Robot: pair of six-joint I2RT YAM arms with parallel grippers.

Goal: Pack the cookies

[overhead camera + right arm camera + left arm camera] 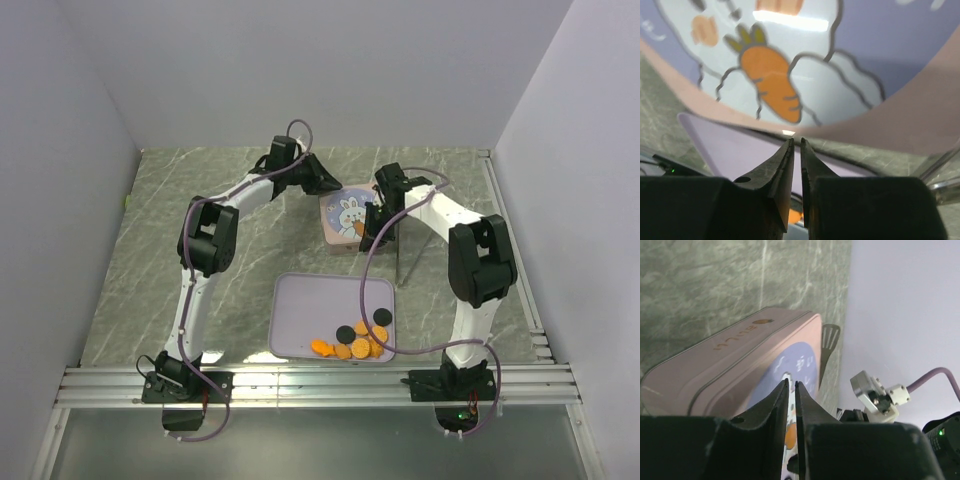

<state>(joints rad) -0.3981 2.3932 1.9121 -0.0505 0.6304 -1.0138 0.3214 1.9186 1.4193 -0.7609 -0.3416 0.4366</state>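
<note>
pink tin (345,215), carrot picture (771,84), unreadable lettering (742,334), orange cookies (352,348)

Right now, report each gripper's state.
Left gripper: nearly shut, nothing visibly held, tips over the tin.
Right gripper: nearly shut at the tin's rim; whether it grips cannot be told.

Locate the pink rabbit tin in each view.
Top external: pink tin at centre, just beyond the lavender tray.
Left wrist: pink tin fills left and centre, seen side-on.
Right wrist: its lid fills the upper frame.
Shared landmark: the lid's blue printed panel.
</note>
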